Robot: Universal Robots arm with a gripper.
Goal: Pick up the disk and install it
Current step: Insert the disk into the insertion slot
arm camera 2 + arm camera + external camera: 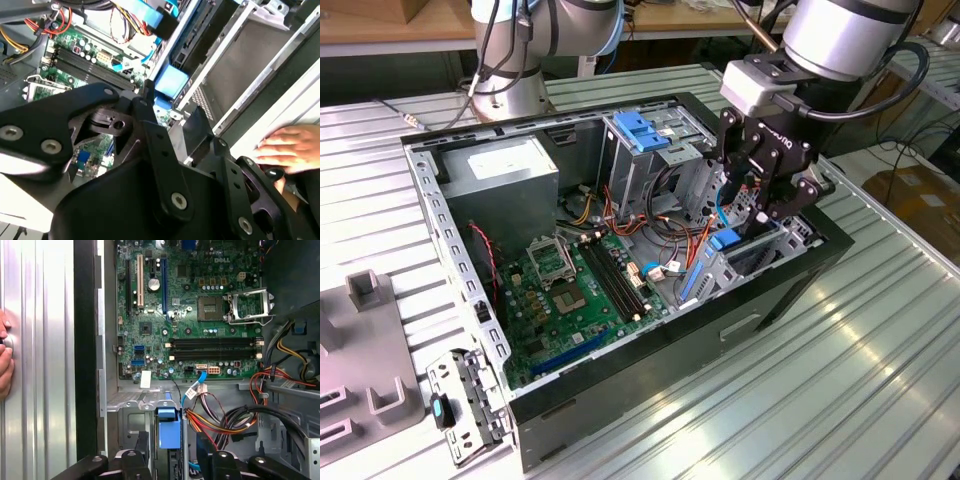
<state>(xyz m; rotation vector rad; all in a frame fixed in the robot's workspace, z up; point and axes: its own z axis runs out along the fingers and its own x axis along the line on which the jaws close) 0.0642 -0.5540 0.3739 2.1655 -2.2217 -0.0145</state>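
Looking into the open computer case [640, 380], we see the gripper [757, 212] lowered over the drive bay at the exterior view's right. Its fingers stand apart, one on each side of the disk [168, 432]. The disk sits on edge in that bay, blue carrier tab uppermost, beside the motherboard [200, 305]. A person's hand [4, 360] rests on the ribbed table [45, 340].

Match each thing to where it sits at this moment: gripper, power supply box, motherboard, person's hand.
Things:
1 gripper
2 power supply box
3 motherboard
4 hand

Places:
A on the ribbed table, outside the case
B flat on the case floor
C over the drive bay with the blue tab
D in a case corner, far from the gripper

Pairs: 1-C; 2-D; 3-B; 4-A.
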